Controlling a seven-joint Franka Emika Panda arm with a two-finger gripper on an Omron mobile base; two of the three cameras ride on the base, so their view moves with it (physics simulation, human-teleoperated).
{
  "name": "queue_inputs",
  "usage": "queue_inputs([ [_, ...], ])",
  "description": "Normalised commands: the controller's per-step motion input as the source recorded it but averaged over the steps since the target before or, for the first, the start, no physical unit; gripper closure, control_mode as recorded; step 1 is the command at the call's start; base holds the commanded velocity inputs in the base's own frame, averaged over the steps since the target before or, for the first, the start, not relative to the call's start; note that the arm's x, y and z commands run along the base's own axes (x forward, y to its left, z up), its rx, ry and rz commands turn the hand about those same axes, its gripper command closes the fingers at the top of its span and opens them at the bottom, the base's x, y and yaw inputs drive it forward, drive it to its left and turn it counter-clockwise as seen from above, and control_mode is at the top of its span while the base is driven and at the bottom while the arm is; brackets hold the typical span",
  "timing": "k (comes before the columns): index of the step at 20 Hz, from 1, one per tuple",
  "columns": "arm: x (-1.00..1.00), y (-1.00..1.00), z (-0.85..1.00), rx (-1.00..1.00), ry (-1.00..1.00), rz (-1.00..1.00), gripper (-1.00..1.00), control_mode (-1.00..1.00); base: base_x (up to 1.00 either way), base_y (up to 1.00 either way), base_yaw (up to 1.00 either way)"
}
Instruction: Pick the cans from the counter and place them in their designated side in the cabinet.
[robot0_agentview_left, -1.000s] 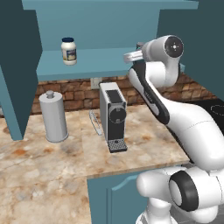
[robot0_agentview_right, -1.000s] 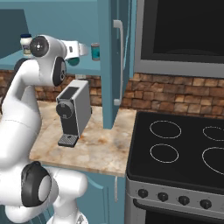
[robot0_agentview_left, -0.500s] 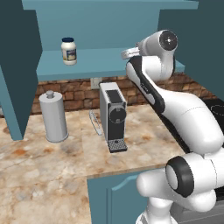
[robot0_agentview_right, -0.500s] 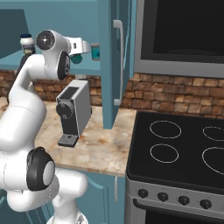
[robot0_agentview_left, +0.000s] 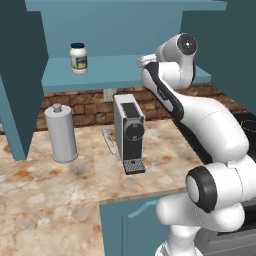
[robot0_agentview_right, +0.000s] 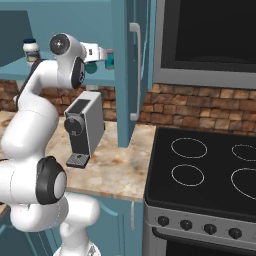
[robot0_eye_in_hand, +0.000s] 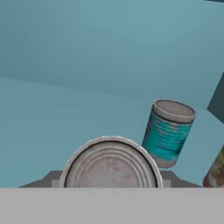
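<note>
Your hand view cuts off the fingers, so their grip can't be told; one can (robot0_eye_in_hand: 111, 164) fills the foreground, another can (robot0_eye_in_hand: 168, 132) stands on the cabinet shelf (robot0_eye_in_hand: 39, 113) beyond.

- Cans: two, a standing teal one (robot0_eye_in_hand: 168, 132) and one seen top-on (robot0_eye_in_hand: 110, 165) (a third, brownish object at the frame edge, unclear)
- White jar (robot0_agentview_left: 78, 58): one
- Coffee machine (robot0_agentview_left: 129, 131): one
- Grey canister (robot0_agentview_left: 61, 133): one
- Stovetop rings (robot0_agentview_right: 189, 148): four, two cut off
</note>
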Motion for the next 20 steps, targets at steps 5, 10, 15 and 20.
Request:
queue_inputs([
  [5, 0.34, 0.00, -0.05, 0.00, 0.00, 0.00, 1.00, -1.00, 0.00, 0.00, 0.00],
  [10, 0.30, -0.01, -0.08, 0.00, 0.01, 0.00, 1.00, -1.00, 0.00, 0.00, 0.00],
  [15, 0.31, 0.00, -0.13, 0.00, 0.01, 0.00, 1.00, -1.00, 0.00, 0.00, 0.00],
  [20, 0.29, -0.01, -0.19, 0.00, 0.01, 0.00, 1.00, -1.00, 0.00, 0.00, 0.00],
])
